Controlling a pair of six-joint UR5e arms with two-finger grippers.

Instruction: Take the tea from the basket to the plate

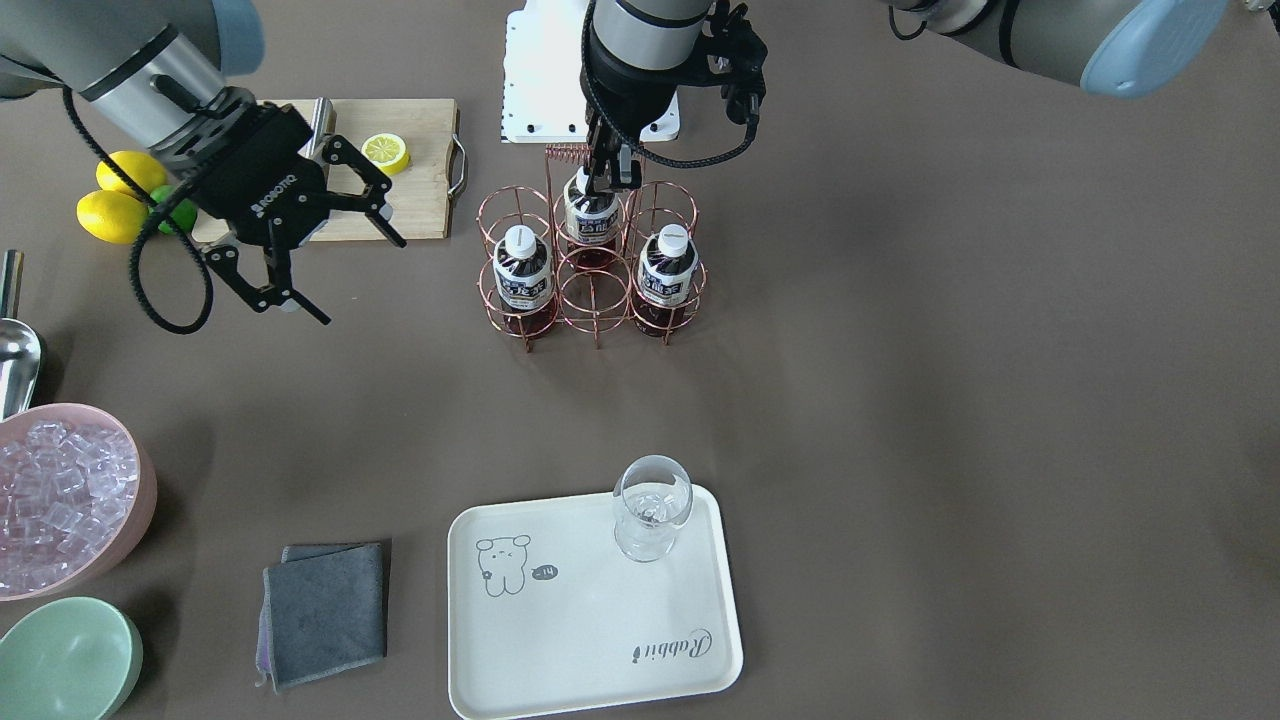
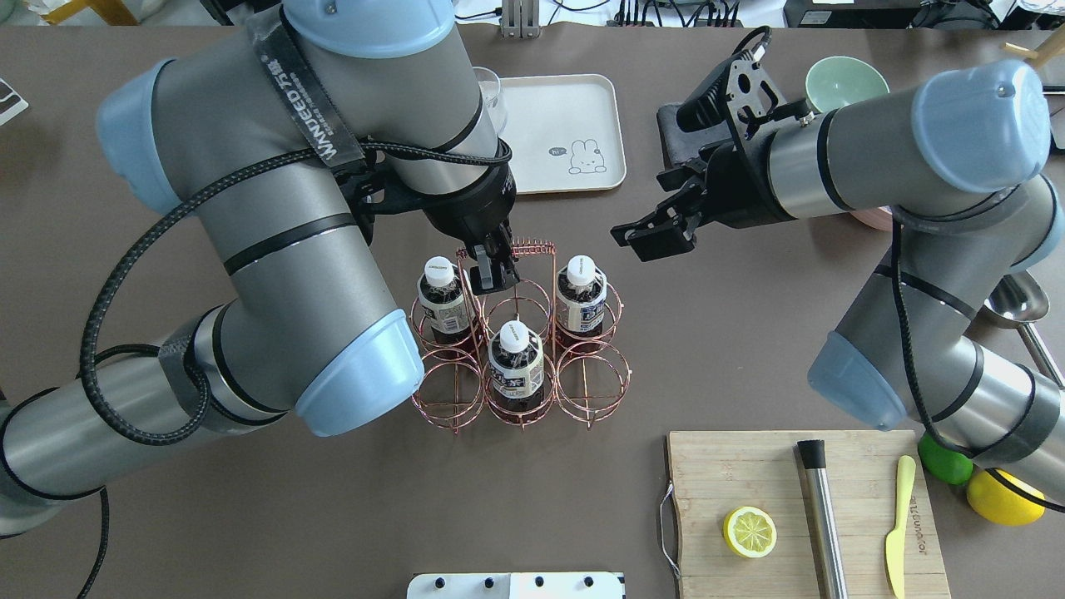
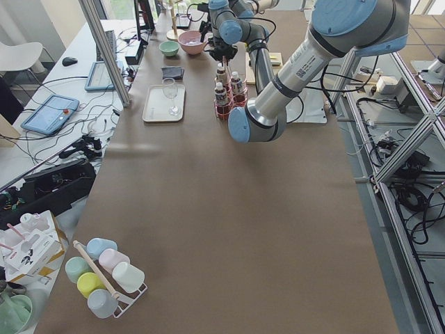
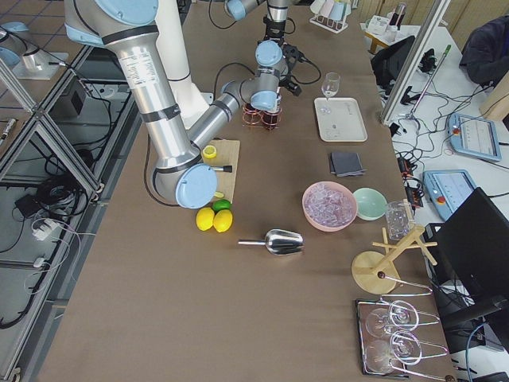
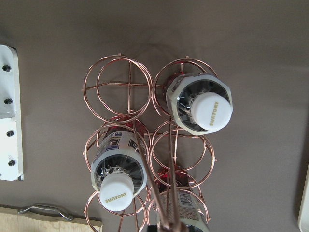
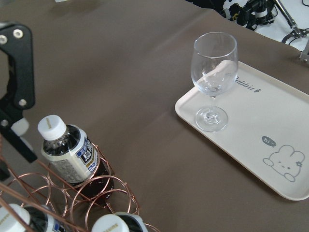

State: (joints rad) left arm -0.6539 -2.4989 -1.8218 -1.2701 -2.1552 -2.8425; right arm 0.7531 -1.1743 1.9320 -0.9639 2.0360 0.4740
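**Tea [image 1: 590, 222] in basket [image 1: 597, 300] beneath left claw [image 1: 605, 178]**

Nearest, the plate [image 1: 600, 600] holds a wine glass [image 1: 652, 515]. Beyond, the tea stands in a middle cell, the left claw over its cap, closed on the basket's handle. The right claw [image 1: 362, 280] gapes wide above the tabletop [image 1: 900, 400].

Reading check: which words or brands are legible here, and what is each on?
"SUNTORY": tea caps.
"Rabbit": plate.
"hi~": bubble beside the plate's drawing.
"ROBOTIQ": right pincer.
"WANDEED", then characters too small to read: strap on the left arm.
Tea labels and knife print: too small or blurred to read.
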